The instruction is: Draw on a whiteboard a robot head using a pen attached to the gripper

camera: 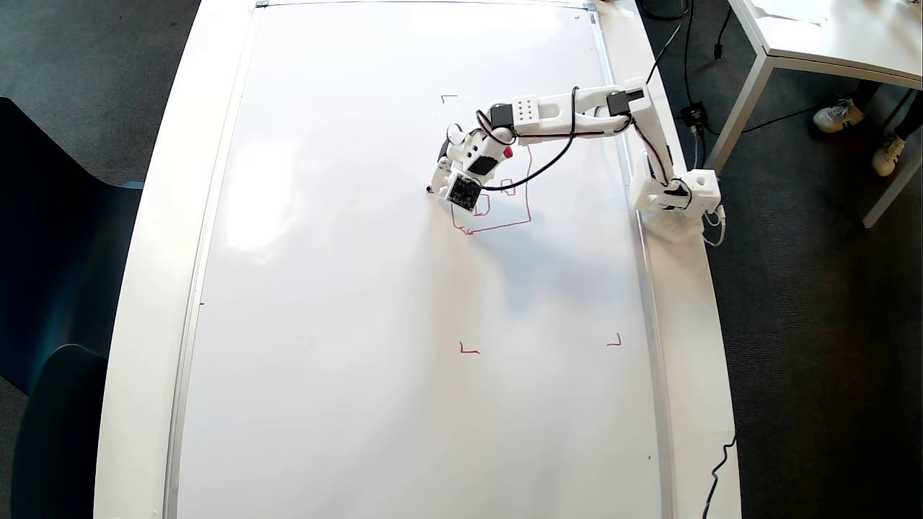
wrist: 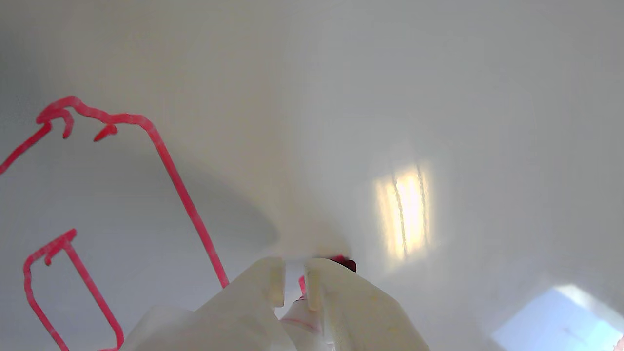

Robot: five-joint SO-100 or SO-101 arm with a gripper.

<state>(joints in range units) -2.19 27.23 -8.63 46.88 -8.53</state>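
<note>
White gripper fills bottom of wrist view, jaws nearly together w/ only a narrow slit, pinching the pen, red tip on the whiteboard. Robot head outline sits just beside, partly under arm. Worktop carries board.

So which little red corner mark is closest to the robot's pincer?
The corner mark at the top, just above the pincer in the overhead view. The other two sit far below the drawing.
</note>
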